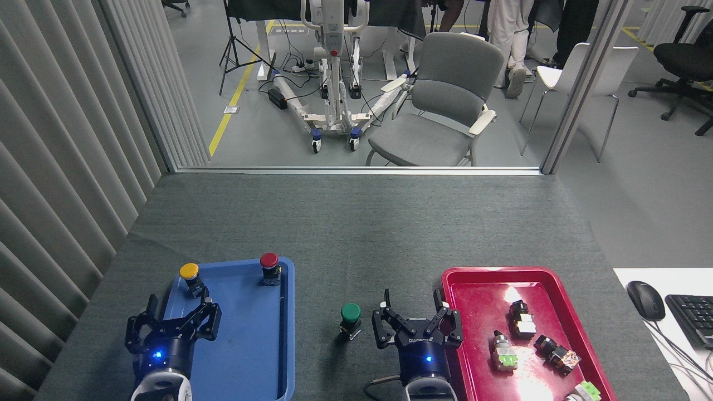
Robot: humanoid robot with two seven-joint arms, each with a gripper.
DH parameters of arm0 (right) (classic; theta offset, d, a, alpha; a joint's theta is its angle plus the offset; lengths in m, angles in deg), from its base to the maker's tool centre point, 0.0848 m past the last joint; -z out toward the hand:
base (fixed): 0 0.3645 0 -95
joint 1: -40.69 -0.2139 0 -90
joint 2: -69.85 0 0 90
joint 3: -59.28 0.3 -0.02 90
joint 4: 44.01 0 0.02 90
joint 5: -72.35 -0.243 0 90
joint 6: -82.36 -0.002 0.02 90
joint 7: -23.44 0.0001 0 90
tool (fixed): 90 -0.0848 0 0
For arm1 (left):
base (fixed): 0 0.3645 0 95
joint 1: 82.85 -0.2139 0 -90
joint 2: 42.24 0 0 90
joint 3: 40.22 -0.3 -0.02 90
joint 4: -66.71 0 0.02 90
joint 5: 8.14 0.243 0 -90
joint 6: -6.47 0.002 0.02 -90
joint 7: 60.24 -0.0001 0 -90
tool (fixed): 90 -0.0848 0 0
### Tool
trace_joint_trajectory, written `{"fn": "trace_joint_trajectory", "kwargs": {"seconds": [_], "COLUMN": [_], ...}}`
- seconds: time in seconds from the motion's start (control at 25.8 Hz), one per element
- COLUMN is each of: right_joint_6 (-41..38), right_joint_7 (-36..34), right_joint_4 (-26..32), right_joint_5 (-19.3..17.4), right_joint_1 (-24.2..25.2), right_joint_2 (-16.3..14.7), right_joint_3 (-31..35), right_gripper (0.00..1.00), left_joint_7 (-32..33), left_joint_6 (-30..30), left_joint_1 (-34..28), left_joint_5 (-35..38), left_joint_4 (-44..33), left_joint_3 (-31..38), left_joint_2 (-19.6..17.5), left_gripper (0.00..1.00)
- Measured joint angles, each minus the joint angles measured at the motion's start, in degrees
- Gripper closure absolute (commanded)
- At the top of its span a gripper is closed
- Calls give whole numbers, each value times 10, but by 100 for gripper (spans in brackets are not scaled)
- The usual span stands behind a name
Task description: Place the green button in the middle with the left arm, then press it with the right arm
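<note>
Green button (pixel 350 313) stands upright on the bare grey felt of the middle (pixel 356 239), between the blue tray (pixel 262 356) and the red tray (pixel 473 356), touching neither. The placing part of the task looks done; the press itself cannot be judged complete from this view.

Right arm's gripper (pixel 418 326) sits just beside the button on its right, near the red tray's left rim, fingers spread wide and holding nothing. Left arm's gripper (pixel 172 328) rests over the left edge of the blue tray, fingers likewise spread and empty, close to the yellow button (pixel 189 272); the red button (pixel 269 260) stands at the tray's far edge.

If a press is still owed, the right gripper would do best to come over the green cap from above rather than from the side — the button is small, on a narrow body, and a sideways nudge could tip or slide it across the felt. Drawing the fingers together first would give one firm contact point instead of several stray tips. The push should go straight down through the cap's centre, gently — and well clear of the red tray's rim.
</note>
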Motion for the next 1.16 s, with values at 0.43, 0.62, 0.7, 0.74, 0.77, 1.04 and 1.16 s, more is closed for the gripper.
{"fn": "trace_joint_trajectory", "kwargs": {"seconds": [0.43,0.62,0.7,0.74,0.77,1.04,1.16], "right_joint_6": [32,35,35,35,34,28,28], "right_joint_7": [-1,-1,-1,-2,-2,-3,-3], "right_joint_4": [5,10,11,11,11,11,11], "right_joint_5": [1,2,1,1,1,0,0], "right_joint_1": [0,1,3,3,3,4,5], "right_joint_2": [-1,-2,-2,-3,-3,-3,-3], "right_joint_3": [-1,-2,-2,-2,-2,-2,-2], "right_gripper": [1,5,5,5,5,4,4], "left_joint_7": [-1,-1,-2,-3,-3,-4,-4], "left_joint_6": [-1,-1,-1,-1,-1,-21,-32], "left_joint_1": [2,0,1,2,4,14,14], "left_joint_5": [0,0,0,-1,-1,-5,-5], "left_joint_4": [-4,-9,-7,-6,-5,-3,2], "left_joint_3": [-2,-4,-9,-13,-18,-29,-30], "left_joint_2": [2,8,9,8,8,10,7], "left_gripper": [0,0,0,0,0,0,0]}}
